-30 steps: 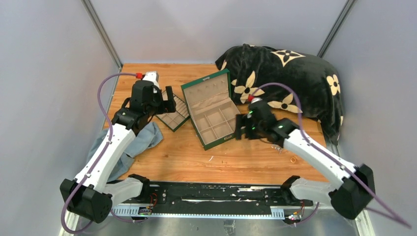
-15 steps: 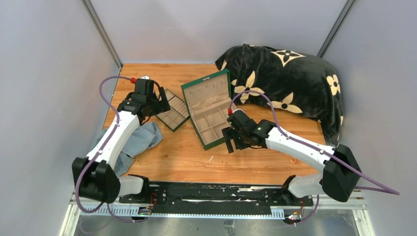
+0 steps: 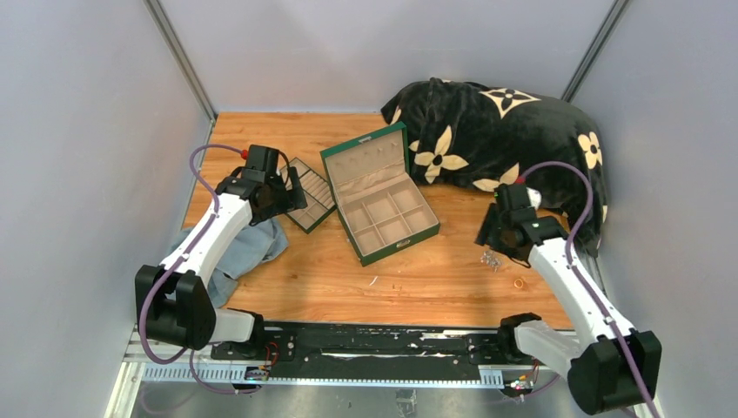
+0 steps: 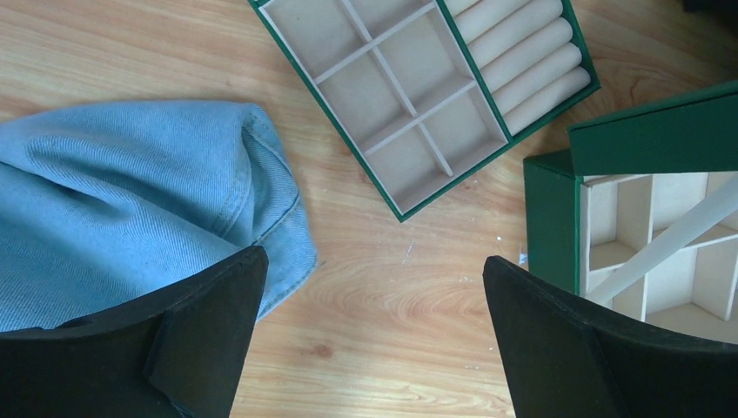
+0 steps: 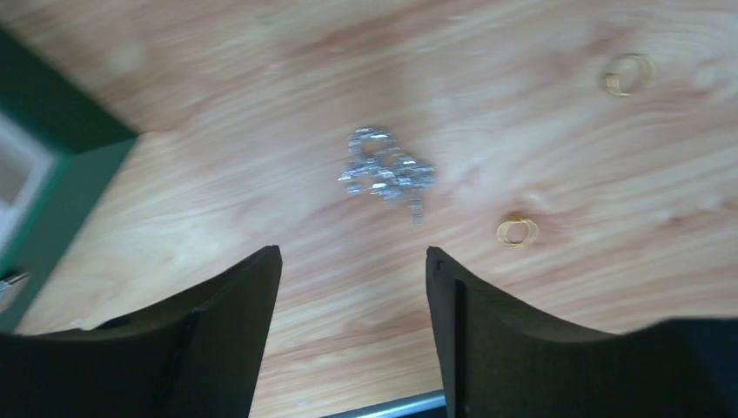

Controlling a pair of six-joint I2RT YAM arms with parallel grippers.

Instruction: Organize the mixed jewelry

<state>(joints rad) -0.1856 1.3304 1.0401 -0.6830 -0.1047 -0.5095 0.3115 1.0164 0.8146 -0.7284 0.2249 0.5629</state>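
The silvery cluster (image 3: 492, 259) lies on the wood right of the open green box (image 3: 396, 251). It also shows in the right wrist view (image 5: 387, 172), with a small gold ring (image 5: 517, 232) beside it and a second gold ring (image 5: 627, 74) farther off. One gold ring (image 3: 519, 283) shows from above. My right gripper (image 3: 490, 235) hovers just above the cluster, open and empty (image 5: 352, 252). My left gripper (image 3: 283, 193) is open and empty (image 4: 374, 257) above bare wood beside the green divided tray (image 4: 418, 96).
A blue denim cloth (image 3: 248, 248) lies at the left, under my left finger (image 4: 130, 192). A black flowered cushion (image 3: 513, 139) fills the back right. A thin pale sliver (image 3: 374, 280) lies near the front edge. The box corner (image 5: 61, 174) is left of my right gripper.
My right arm has swung away from the box's front to the right, over the silvery cluster. My left gripper has shifted slightly nearer, beside the tray.
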